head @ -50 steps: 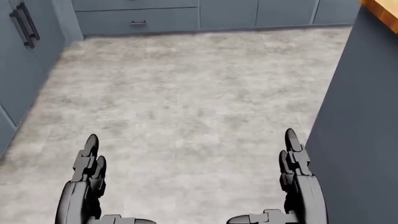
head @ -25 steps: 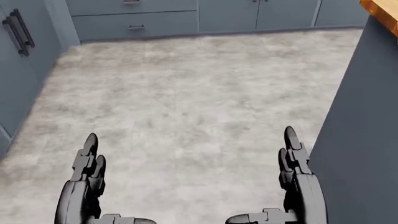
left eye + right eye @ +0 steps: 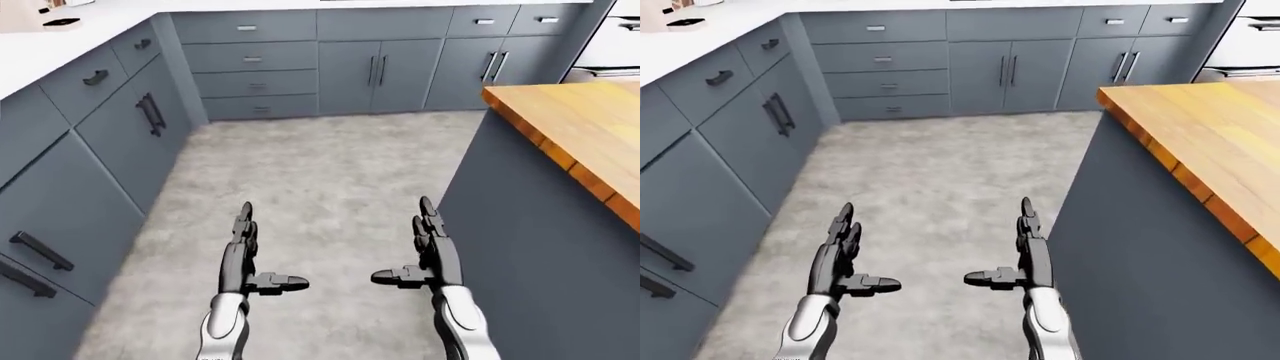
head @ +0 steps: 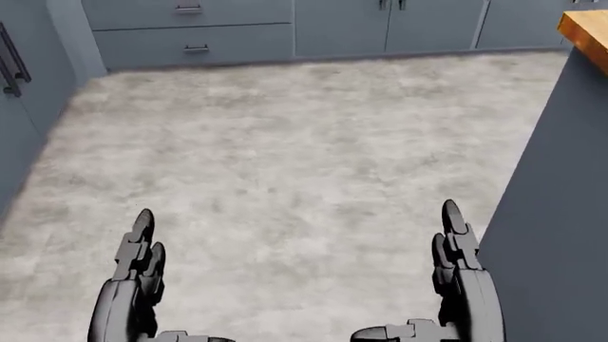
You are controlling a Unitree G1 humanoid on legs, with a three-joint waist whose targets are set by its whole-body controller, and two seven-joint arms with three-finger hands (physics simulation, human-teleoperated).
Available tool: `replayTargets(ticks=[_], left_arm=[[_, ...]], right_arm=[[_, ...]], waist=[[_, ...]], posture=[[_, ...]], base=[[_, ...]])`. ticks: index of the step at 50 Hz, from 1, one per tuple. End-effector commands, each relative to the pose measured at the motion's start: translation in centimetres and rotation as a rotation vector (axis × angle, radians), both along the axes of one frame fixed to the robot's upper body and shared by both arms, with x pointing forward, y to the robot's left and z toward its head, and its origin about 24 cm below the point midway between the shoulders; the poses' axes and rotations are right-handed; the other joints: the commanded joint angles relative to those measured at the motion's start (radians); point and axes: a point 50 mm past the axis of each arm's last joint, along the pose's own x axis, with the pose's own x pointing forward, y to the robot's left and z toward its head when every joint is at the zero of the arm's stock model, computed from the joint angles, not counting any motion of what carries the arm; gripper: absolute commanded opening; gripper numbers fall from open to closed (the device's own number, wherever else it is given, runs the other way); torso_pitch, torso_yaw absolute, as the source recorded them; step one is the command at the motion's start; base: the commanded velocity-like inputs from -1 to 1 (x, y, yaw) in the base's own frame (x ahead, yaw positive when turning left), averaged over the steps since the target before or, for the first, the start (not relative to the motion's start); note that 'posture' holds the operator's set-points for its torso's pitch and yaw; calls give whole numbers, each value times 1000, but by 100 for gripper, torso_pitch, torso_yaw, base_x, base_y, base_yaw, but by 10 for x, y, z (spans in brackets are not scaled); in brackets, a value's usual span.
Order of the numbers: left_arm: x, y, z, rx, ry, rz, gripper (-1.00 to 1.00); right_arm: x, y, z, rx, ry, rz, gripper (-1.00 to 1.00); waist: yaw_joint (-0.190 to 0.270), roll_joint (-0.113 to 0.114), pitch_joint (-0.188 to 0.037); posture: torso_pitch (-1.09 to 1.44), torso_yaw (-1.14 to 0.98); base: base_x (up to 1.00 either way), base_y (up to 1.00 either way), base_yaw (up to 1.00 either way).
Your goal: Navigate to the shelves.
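No shelves show in any view. I am in a kitchen aisle with a grey stone floor (image 3: 320, 172). My left hand (image 3: 245, 259) is open and empty, fingers straight, thumb pointing inward, low in the left-eye view. My right hand (image 3: 425, 251) is open and empty in the same pose, close to the island's grey side. Both hands also show at the bottom of the head view, left hand (image 4: 133, 285) and right hand (image 4: 456, 278).
Grey base cabinets (image 3: 90, 150) with a white counter (image 3: 40, 45) line the left. More grey cabinets and drawers (image 3: 340, 64) cross the top. An island with a wooden top (image 3: 580, 127) stands on the right. A white appliance (image 3: 620, 41) sits at top right.
The whole head view has shifted: the cabinets at the top have come lower and nearer, and the left cabinets slid toward the left edge. The camera moved forward. The hands keep their pose.
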Motion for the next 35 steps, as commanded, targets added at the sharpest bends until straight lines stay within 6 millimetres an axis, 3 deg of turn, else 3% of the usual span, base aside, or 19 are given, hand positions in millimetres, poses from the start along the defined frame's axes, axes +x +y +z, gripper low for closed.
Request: replayTargets(ticks=[1, 5, 7, 8, 9, 10, 14, 17, 19, 20, 21, 22, 23, 26, 30, 32, 34, 35], left_arm=[[5, 3, 19, 9, -104, 13, 100], [5, 3, 19, 9, -104, 13, 100], [5, 3, 19, 9, -104, 13, 100], [5, 3, 19, 9, -104, 13, 100], [5, 3, 19, 9, -104, 13, 100], [5, 3, 19, 9, -104, 13, 100], [5, 3, 19, 9, -104, 13, 100], [5, 3, 19, 9, -104, 13, 100], [5, 3, 19, 9, -104, 13, 100], [5, 3, 19, 9, -104, 13, 100], [5, 3, 19, 9, -104, 13, 100], [5, 3, 19, 9, -104, 13, 100], [5, 3, 19, 9, -104, 13, 100], [5, 3, 19, 9, -104, 13, 100], [5, 3, 19, 9, -104, 13, 100], [5, 3, 19, 9, -104, 13, 100], [5, 3, 19, 9, -104, 13, 100], [5, 3, 19, 9, -104, 13, 100]], right_arm=[[6, 6, 21, 3, -106, 25, 100], [6, 6, 21, 4, -106, 27, 100], [6, 6, 21, 2, -107, 29, 100], [6, 6, 21, 2, -107, 30, 100], [6, 6, 20, 0, -107, 32, 100], [6, 7, 20, -2, -107, 35, 100], [6, 7, 21, -5, -108, 39, 100], [6, 8, 19, -7, -109, 43, 100], [6, 8, 19, -8, -110, 45, 100], [6, 8, 19, -9, -110, 45, 100], [6, 8, 19, -9, -111, 46, 100], [5, 8, 19, -10, -111, 46, 100], [5, 8, 20, -10, -111, 46, 100], [4, 9, 21, -10, -113, 47, 100], [2, 9, 22, -11, -113, 48, 100], [3, 9, 21, -11, -113, 48, 100], [3, 9, 21, -11, -113, 48, 100], [3, 9, 22, -11, -113, 49, 100]], waist=[[4, 3, -11], [-3, 59, -8], [-1, 122, -29], [12, 76, -18], [9, 90, -14], [14, 89, -13], [23, 62, -20], [27, 28, -12], [29, -9, -14], [28, -40, -26], [31, -44, -38], [15, -22, -20], [16, -33, -12], [6, -15, -16], [1, 25, -4], [-3, 60, -5], [-1, 123, -27], [12, 78, -18]], posture=[[0, 0], [0, 0], [0, 0], [0, 0], [0, 0], [0, 0], [0, 0], [0, 0], [0, 0], [0, 0], [0, 0], [0, 0], [0, 0], [0, 0], [0, 0], [0, 0], [0, 0], [0, 0]], base=[[20, 0, 0], [20, 0, 0], [20, 0, 0], [20, 0, 0], [19, 0, 0], [20, 0, 0], [19, 0, 0], [20, 0, 0], [20, 0, 0], [20, 0, 0], [20, 0, 0], [20, 0, 0], [20, 0, 0], [20, 0, 0], [20, 0, 0], [20, 0, 0], [20, 0, 0], [20, 0, 0]])
